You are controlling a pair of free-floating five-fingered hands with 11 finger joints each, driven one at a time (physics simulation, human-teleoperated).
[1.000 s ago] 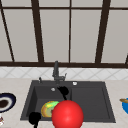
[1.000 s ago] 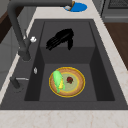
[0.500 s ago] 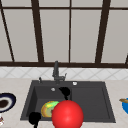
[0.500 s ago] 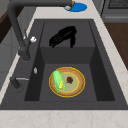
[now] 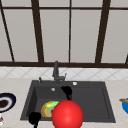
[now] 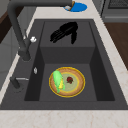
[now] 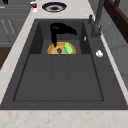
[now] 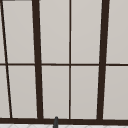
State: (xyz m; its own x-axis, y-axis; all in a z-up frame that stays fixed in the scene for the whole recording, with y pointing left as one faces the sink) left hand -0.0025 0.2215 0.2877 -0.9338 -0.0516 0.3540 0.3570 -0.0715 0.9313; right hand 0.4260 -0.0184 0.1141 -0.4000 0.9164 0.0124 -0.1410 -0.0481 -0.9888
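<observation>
Front view adds red ball [image 5: 67, 114], side views w/o it

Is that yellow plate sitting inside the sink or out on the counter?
Inside: the yellow plate lies flat on the sink floor, holding green corn.

In the front view a sink [image 5: 105, 100] is sitting in the counter [image 5: 15, 83] below a window [image 5: 70, 32], with the faucet [image 5: 56, 72] standing on its back rim. A plate [image 6: 78, 83] is lying in the basin's left part, an ear of corn [image 6: 58, 81] resting on it. The right hand [image 5: 67, 90] is hovering over the basin's middle, right of the plate; the left hand [image 5: 34, 118] is hanging at the front left corner. A ball [image 5: 67, 115] is sitting before the front rim. One dish [image 5: 6, 101] is lying on the counter left of the sink, another dish [image 5: 125, 105] right of it
</observation>
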